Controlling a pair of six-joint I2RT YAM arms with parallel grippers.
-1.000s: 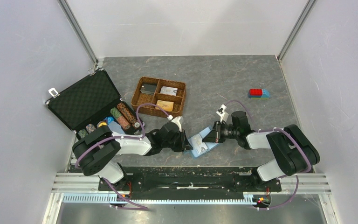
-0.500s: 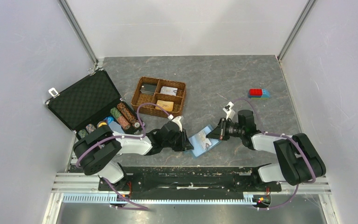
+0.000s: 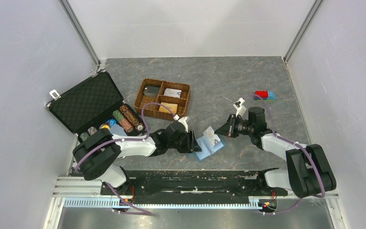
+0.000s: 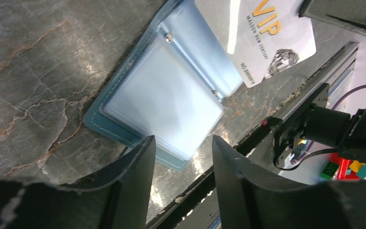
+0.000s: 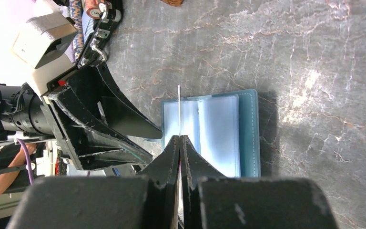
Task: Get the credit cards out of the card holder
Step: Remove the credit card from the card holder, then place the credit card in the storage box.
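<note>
The light-blue card holder lies open on the grey table between the arms; it also shows in the left wrist view and the right wrist view. My right gripper is shut on a white credit card with gold "VIP" lettering, held on edge just above the holder's right half. In the right wrist view the card is a thin line sticking out of the gripper. My left gripper is open, its fingers astride the holder's near corner.
A brown wicker tray with cards in its compartments stands behind the holder. An open black case with poker chips is at the left. A red and blue toy lies at the right. A metal rail runs along the near edge.
My right gripper has risen a little beside the holder, taking the white card up with it. The left gripper has stayed at the holder's left edge.
</note>
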